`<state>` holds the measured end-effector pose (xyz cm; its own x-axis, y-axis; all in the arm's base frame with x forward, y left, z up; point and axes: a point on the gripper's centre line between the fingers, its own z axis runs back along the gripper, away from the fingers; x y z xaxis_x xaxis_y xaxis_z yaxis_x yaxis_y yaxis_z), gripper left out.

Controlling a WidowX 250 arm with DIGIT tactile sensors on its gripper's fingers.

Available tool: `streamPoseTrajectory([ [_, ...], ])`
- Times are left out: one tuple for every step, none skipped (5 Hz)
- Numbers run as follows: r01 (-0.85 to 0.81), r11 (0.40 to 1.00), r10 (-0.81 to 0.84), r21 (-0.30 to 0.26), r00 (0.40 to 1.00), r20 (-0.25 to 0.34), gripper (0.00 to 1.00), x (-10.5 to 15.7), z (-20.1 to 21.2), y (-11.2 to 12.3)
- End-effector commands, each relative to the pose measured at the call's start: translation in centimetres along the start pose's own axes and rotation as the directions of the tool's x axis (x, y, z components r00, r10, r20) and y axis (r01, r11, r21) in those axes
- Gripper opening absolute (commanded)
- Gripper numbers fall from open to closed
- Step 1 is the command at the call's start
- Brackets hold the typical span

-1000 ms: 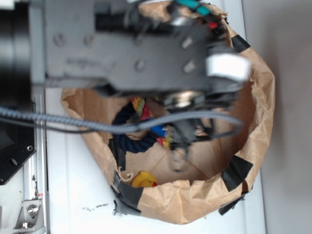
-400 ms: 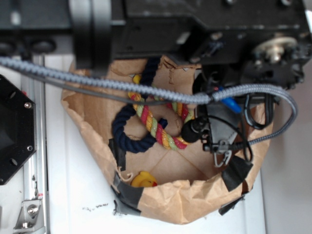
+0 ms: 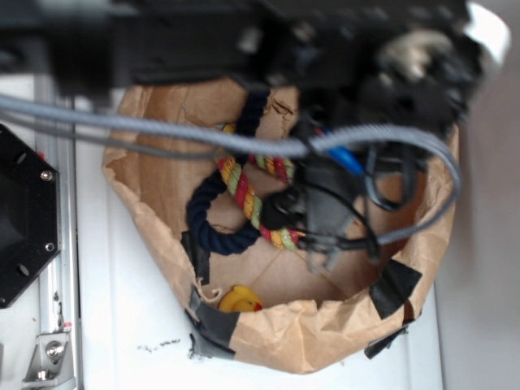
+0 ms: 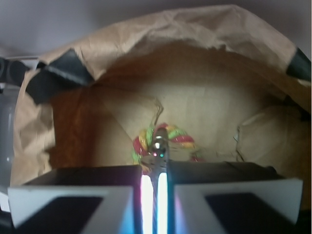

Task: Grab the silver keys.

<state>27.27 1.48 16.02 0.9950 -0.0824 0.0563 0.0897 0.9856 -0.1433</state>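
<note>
In the wrist view the gripper [image 4: 157, 183] has its two fingers drawn almost together at the lower centre of the frame, with a small shiny metal piece pinched in the narrow gap and sticking out just above the tips — most likely the silver keys [image 4: 158, 145], though it is too blurred to make out separate keys or rings. In the exterior view a small grey metal piece hangs at the gripper's tips right of centre [image 3: 323, 258], over the floor of the brown paper bag [image 3: 276, 345], close to the multicoloured rope [image 3: 244, 195] and to the right of the navy rope [image 3: 213, 227]; a yellow toy [image 3: 237, 301] sits by the bag's lower rim. If the grab is indeed made, the careful way on is to keep the pinch firm and rise straight up — slowly, so the dangling metal does not swing loose. Watch that no rope strand is caught, and that the grey cable [image 3: 203, 134] clears the bag's edge.
</note>
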Motion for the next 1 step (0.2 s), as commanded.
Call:
streamPoseTrajectory([
  [0.040,0.999,-0.042,0.022,0.995,0.086,0.00,-1.18,2.25,0.96],
])
